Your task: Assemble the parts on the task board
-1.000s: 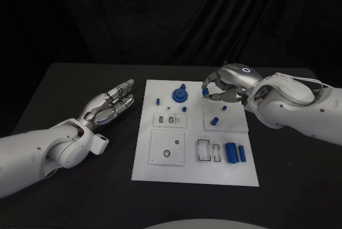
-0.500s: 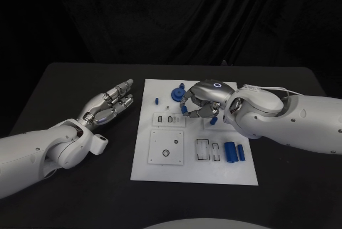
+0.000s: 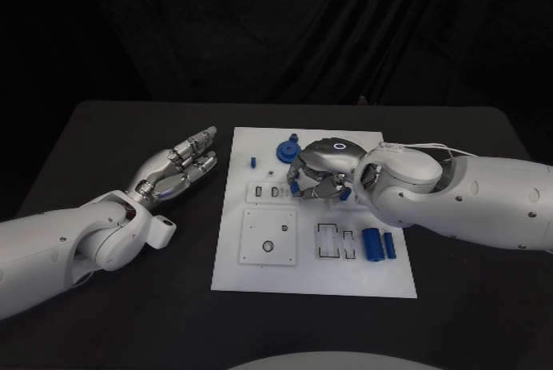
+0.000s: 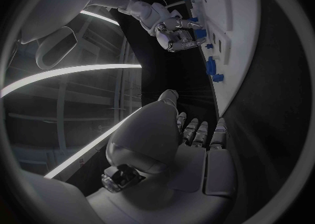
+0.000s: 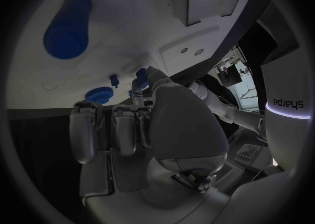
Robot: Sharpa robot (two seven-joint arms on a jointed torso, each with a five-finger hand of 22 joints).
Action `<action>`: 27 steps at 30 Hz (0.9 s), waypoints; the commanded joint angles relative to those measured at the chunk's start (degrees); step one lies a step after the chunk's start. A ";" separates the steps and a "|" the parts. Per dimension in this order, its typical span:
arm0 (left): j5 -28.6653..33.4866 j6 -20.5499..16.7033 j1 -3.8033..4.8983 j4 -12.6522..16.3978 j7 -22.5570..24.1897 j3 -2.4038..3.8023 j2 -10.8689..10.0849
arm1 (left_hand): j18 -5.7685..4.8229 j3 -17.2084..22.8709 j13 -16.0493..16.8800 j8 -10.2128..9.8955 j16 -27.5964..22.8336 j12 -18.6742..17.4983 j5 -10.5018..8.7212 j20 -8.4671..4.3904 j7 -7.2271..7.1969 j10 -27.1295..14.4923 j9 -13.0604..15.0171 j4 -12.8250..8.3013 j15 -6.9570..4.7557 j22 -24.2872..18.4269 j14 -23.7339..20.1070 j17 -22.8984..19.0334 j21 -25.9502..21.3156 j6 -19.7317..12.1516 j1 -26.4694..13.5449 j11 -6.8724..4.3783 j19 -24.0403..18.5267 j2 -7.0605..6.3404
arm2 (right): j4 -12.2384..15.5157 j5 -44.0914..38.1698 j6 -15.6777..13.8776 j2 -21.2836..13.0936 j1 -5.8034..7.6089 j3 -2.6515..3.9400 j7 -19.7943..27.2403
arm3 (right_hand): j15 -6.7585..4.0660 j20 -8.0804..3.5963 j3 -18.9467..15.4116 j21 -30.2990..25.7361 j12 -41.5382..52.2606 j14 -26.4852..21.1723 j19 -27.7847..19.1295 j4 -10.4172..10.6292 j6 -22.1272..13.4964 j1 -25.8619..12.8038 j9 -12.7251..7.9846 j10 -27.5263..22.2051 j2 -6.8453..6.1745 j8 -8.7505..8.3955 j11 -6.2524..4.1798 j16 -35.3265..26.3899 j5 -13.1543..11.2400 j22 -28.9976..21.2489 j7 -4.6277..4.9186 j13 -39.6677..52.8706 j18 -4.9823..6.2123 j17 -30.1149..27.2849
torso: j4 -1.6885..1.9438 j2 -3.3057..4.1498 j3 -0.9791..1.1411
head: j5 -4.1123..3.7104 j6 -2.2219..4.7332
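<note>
Right hand [image 3: 320,177] pinching a small blue peg [image 3: 299,177], hovering mid-frame over the task board [image 3: 311,282]. Left hand [image 3: 179,166] held open, empty, at left. Leaving most still undone: blue cylinders [image 3: 380,244] lying loose.

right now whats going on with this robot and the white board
The robot is assembling small blue parts on the white task board. Its right hand is down over the upper middle of the board, fingers curled, beside the blue gear-like part; whether it holds a piece cannot be told. The left hand is held open above the black table, left of the board, holding nothing. Two blue cylinders lie on the board's right side.
</note>
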 commanded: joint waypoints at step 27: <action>-0.22 0.94 -0.09 -0.18 2.87 0.03 0.26 | 0.16 0.17 0.00 0.19 -0.21 -0.24 -0.49 0.36 0.42 -0.02 0.05 0.29 0.19 0.07 -0.03 -0.09 0.30 0.06 -0.58 0.25 -0.05 -0.12 | -1.02 -0.85 2.34 1.36 -0.37 0.05 -1.72 | 0.54 0.63 -0.28 -1.97 0.15 5.80 2.49 -0.30 -4.68 -2.60 3.24 5.87 -0.28 -4.19 0.64 0.17 0.28 13.12 0.10 15.07 0.57 15.10 | 0.07 -0.05 -0.07 | -0.07 -0.10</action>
